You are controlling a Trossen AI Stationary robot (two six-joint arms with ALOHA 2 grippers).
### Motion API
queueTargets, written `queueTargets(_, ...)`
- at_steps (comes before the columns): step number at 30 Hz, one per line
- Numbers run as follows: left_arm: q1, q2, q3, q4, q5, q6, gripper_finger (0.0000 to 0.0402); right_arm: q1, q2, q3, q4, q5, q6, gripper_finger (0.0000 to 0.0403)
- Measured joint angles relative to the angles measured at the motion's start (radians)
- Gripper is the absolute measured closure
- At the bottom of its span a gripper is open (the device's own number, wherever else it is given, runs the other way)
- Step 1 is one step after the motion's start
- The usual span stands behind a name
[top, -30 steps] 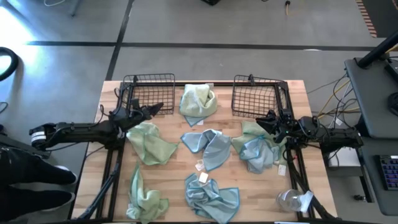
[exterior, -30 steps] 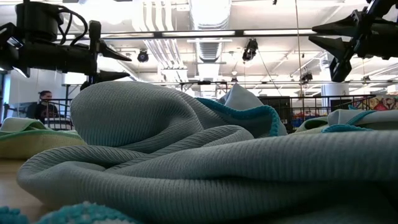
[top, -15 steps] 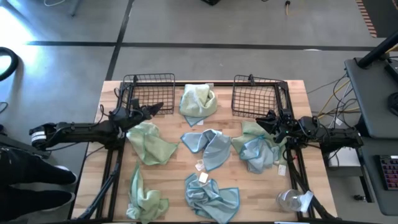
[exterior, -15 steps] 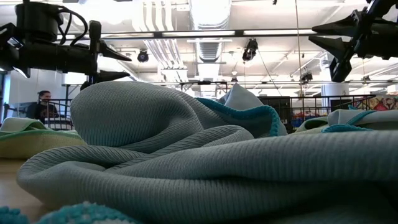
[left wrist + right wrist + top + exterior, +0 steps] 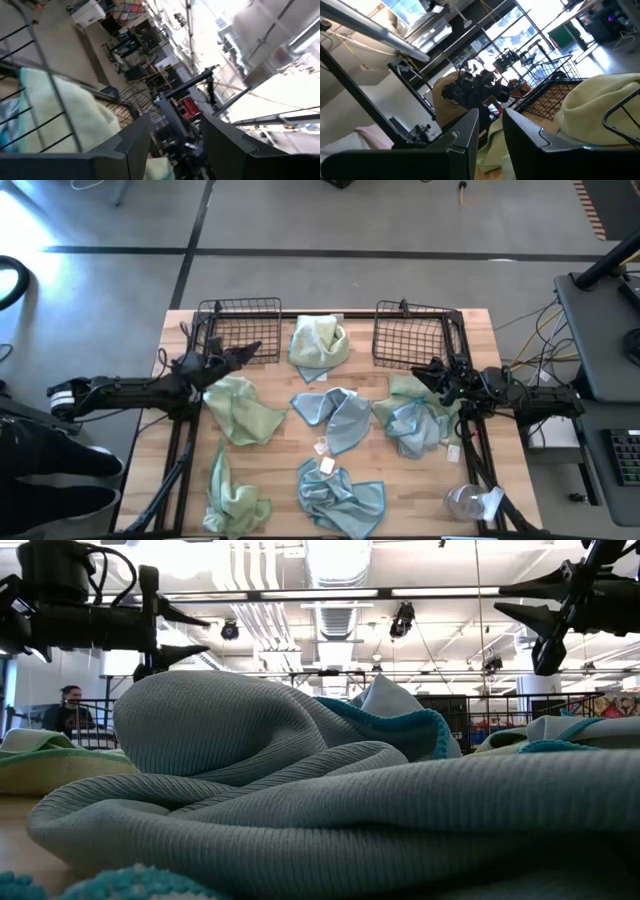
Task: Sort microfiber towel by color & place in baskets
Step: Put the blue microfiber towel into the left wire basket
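No text, label, brand, number or sign can be read in any view. The small white tags (image 5: 327,466) on the towels at the table's six o'clock side show no legible print, and nothing in the room behind carries readable lettering.

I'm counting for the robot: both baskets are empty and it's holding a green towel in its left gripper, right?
Not quite. Both baskets are empty, but the left gripper holds nothing; its fingers are open in the air by the left basket. The high view shows the green towel lying on the table.
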Motion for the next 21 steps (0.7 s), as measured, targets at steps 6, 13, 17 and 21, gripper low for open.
queueTargets(6,0.000,0.000,0.000,0.046,0.086,0.003,0.0242,0.000,0.000,0.000,0.005,0.001,0.000,0.0321)
queueTargets(13,-0.001,0.007,0.139,0.061,0.331,0.177,0.0242,0.000,0.001,0.000,0.007,0.001,0.164,0.0321)
queueTargets(17,-0.001,0.027,0.309,-0.084,0.510,0.355,0.0242,0.000,0.001,0.000,0.007,0.000,0.201,0.0321)
queueTargets(21,0.000,0.056,0.520,-0.397,0.635,0.550,0.0242,0.000,0.001,0.000,0.007,0.000,0.202,0.0321)
